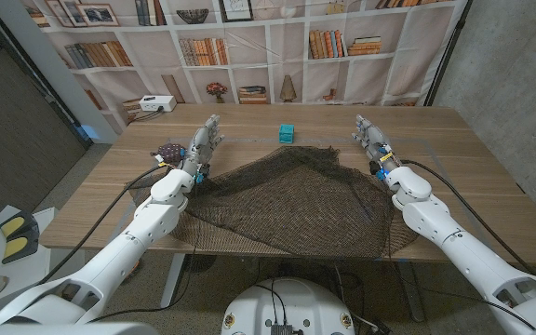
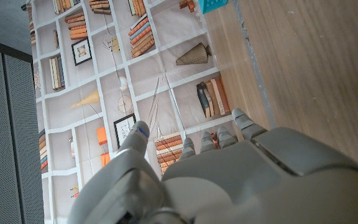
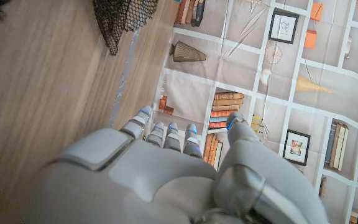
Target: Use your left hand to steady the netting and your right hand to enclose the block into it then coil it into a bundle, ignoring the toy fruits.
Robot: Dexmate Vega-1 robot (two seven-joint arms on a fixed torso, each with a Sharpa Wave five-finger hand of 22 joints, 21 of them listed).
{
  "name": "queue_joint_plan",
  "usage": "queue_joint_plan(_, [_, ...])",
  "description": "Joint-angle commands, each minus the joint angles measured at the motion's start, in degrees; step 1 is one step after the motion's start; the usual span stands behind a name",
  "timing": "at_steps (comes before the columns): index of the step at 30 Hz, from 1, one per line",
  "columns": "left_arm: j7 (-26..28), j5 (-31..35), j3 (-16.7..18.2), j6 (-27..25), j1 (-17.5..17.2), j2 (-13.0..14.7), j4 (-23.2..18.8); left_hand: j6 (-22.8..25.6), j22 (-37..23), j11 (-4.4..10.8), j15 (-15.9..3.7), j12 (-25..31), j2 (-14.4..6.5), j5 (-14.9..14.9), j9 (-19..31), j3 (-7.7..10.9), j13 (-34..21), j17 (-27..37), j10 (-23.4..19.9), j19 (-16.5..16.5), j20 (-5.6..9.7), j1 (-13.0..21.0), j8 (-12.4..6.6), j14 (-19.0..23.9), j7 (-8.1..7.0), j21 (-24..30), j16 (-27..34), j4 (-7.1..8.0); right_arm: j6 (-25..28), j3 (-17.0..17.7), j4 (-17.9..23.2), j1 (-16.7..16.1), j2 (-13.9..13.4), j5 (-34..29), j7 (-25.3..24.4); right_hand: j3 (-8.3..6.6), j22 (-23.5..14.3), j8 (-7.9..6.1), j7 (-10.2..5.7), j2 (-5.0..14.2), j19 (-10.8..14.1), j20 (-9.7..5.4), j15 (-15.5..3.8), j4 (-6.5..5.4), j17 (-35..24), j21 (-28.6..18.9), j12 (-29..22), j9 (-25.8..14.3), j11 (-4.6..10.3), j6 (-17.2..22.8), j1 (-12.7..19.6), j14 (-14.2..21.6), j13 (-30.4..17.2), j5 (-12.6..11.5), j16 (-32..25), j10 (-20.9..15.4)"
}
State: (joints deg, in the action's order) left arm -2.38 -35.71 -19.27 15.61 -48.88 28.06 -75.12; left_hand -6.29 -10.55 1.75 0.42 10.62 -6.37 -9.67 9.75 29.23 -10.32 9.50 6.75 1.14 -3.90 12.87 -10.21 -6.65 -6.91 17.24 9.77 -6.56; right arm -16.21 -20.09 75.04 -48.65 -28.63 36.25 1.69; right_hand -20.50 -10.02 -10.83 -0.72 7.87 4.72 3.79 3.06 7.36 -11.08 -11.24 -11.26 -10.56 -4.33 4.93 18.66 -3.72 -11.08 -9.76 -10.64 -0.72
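A dark netting lies spread over the middle of the wooden table, reaching its front edge. A small teal block stands on bare wood just behind the netting's far corner; a corner of the block shows in the left wrist view. My left hand is at the netting's left corner, fingers apart and pointing away, holding nothing. At the netting's right corner my right hand is likewise open and empty. An edge of the netting shows in the right wrist view.
A dark purple toy fruit lies just left of my left hand. A backdrop printed with bookshelves stands behind the table. A white box sits on the table near its far left corner. Bare wood lies right of the netting.
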Motion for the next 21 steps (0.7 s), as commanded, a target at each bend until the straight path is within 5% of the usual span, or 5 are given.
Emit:
queue_joint_plan(1, [-2.8,4.3,5.5,-2.3,-1.5,-3.8,-0.5,-0.1,-0.1,-0.01,0.01,0.4,0.0,-0.2,0.2,0.37,-0.1,0.3,0.6,0.1,-0.42,0.5,-0.27,-0.3,-0.58,0.2,0.4,0.08,1.6,2.7,0.8,-0.9,2.1,-2.9,1.1,-0.47,-0.2,-0.29,0.01,-0.04,0.4,0.03,-0.07,0.0,-0.1,-0.4,-0.3,-0.1,-0.35,0.3,0.4,-0.5,-0.1,-0.3,-0.4,0.0])
queue_joint_plan(21, [-5.5,7.4,10.2,-3.8,-3.2,-7.1,-0.9,0.4,-0.2,-0.56,0.56,0.5,0.0,-0.1,0.2,0.19,-0.1,0.2,0.5,-0.5,-1.44,0.4,-0.36,0.1,-0.68,0.1,0.5,0.06,8.7,0.4,5.7,3.1,-0.4,-14.1,-0.5,-0.64,-0.2,-0.32,-0.44,0.13,0.6,0.13,0.18,0.15,0.0,-0.4,-0.4,-0.1,-0.67,0.6,0.8,-0.3,-0.1,-0.4,-0.6,-0.4])
